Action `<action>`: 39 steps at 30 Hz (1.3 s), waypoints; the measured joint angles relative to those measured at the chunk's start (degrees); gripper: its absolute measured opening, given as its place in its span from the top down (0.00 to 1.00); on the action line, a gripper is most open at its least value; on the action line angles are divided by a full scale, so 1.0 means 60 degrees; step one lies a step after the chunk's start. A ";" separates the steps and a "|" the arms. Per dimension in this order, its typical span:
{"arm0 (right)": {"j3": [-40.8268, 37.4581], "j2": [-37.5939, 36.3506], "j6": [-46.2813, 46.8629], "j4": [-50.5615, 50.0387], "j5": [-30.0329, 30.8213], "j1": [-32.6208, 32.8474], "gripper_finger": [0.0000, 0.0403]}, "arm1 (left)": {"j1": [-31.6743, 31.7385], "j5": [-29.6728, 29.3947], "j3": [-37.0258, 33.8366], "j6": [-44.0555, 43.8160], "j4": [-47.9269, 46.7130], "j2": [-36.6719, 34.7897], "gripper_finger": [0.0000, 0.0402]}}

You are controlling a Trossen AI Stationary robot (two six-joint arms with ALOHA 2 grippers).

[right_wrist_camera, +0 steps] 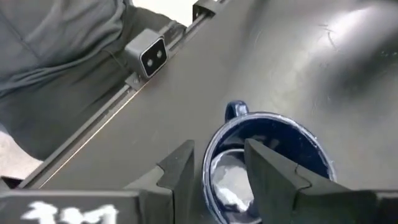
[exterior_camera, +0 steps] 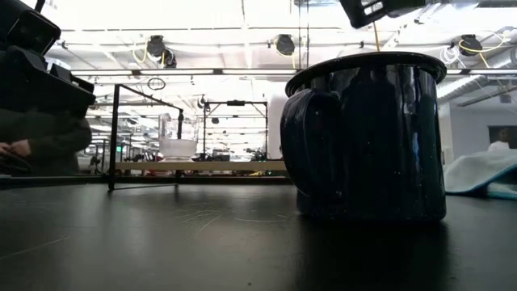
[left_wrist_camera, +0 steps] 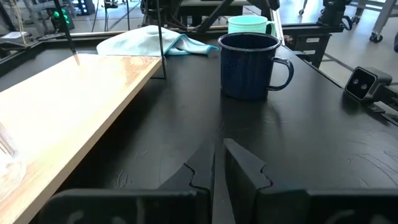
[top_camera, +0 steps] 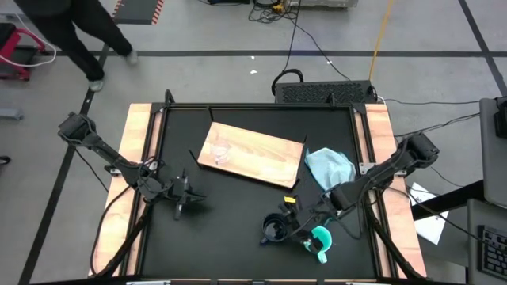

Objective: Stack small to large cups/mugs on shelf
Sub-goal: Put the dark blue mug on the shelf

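The black mug [top_camera: 273,229] stands upright on the black tabletop at the near middle, and shows large in the low view [exterior_camera: 367,137]. My right gripper [right_wrist_camera: 217,165] hangs open just above its rim near the handle [right_wrist_camera: 235,111], one finger over the inside and one outside. The low view shows the right gripper [exterior_camera: 380,8] clear of the rim. The turquoise mug [top_camera: 321,240] stands right of the black mug. The clear glass cup [top_camera: 219,150] stands on the left end of the wooden board [top_camera: 253,154]. My left gripper [top_camera: 184,202] is shut and empty at the left.
A pale blue cloth [top_camera: 329,166] lies crumpled off the board's right end. Thin black rods [exterior_camera: 113,137] stand around the board. Pale wooden rails [top_camera: 139,158] line the table's sides. A small camera [left_wrist_camera: 364,84] sits at the near edge. A person [top_camera: 87,32] walks beyond the far left corner.
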 joint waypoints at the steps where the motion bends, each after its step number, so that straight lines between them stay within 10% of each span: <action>1: -0.0012 0.0048 0.0000 0.0039 0.0000 0.0000 0.67 | 0.0000 0.0000 -0.0003 0.0003 0.0000 0.0000 0.91; 30: -0.0091 0.1280 -0.0350 0.0272 -0.0007 -0.0175 0.68 | -0.0004 0.0015 0.0004 0.0056 0.0189 0.0000 0.91; 39: -0.0091 0.1283 -0.0442 0.0341 -0.0007 -0.0197 0.86 | -0.0002 0.0018 0.0004 0.0051 0.0188 0.0000 0.91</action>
